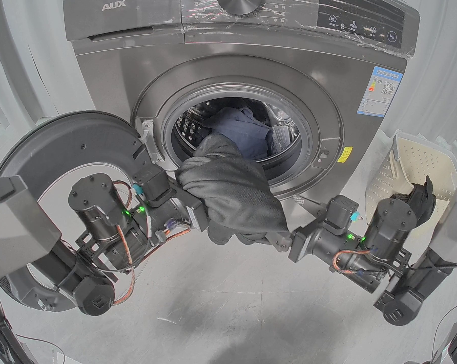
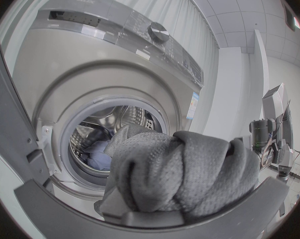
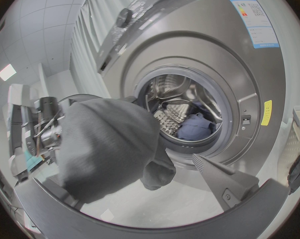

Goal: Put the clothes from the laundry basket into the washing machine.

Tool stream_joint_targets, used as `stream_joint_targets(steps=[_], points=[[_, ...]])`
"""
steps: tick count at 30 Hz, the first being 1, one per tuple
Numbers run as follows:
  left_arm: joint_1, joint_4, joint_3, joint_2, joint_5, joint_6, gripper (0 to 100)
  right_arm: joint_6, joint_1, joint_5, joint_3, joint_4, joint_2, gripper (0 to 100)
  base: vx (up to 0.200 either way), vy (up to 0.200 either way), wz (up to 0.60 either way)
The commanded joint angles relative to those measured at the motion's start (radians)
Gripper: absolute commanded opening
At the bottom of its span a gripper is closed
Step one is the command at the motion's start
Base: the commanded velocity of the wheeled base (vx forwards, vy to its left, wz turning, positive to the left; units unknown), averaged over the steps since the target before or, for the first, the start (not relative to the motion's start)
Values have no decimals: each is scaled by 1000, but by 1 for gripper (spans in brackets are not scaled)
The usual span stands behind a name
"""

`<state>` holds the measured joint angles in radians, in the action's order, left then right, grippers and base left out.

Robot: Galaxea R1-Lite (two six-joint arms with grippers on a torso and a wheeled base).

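Left gripper (image 1: 198, 217): smothered under a dark grey garment (image 1: 233, 188); clamped on the cloth. Right gripper (image 1: 281, 239): jaws spread wide, one finger (image 3: 219, 178) bare, the other side under the garment's hanging edge. Garment: bunched between both arms, just in front of the washing machine (image 1: 269, 61) opening, upper end at the drum's lip. Inside the drum: a blue garment (image 1: 241, 130). To the left: round door (image 1: 71, 142), swung fully open. To the right, beside the machine: white laundry basket (image 1: 421, 163), with a dark piece of clothing (image 1: 425, 198) in it.
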<state>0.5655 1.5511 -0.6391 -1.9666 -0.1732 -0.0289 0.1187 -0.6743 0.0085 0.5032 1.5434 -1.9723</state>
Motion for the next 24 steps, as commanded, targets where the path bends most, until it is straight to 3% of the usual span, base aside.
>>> stream_joint_targets(steps=[1, 6, 10, 19, 24], points=[[-16, 0, 93, 156, 0, -16, 0, -47, -90, 61, -190, -2, 178, 100, 0, 0, 0], [-33, 0, 107, 166, 9, -25, 0, -51, -130, 62, -288, -5, 214, 100, 0, 0, 0], [-33, 0, 153, 166, 15, -14, 0, -47, -116, 61, -281, 0, 214, 100, 0, 0, 0], [-29, 0, 233, 166, 14, -6, 0, -45, 33, 61, -222, 0, 144, 100, 0, 0, 0], [-23, 0, 256, 167, 14, 0, 0, -45, 51, 59, -218, 1, 142, 100, 0, 0, 0]])
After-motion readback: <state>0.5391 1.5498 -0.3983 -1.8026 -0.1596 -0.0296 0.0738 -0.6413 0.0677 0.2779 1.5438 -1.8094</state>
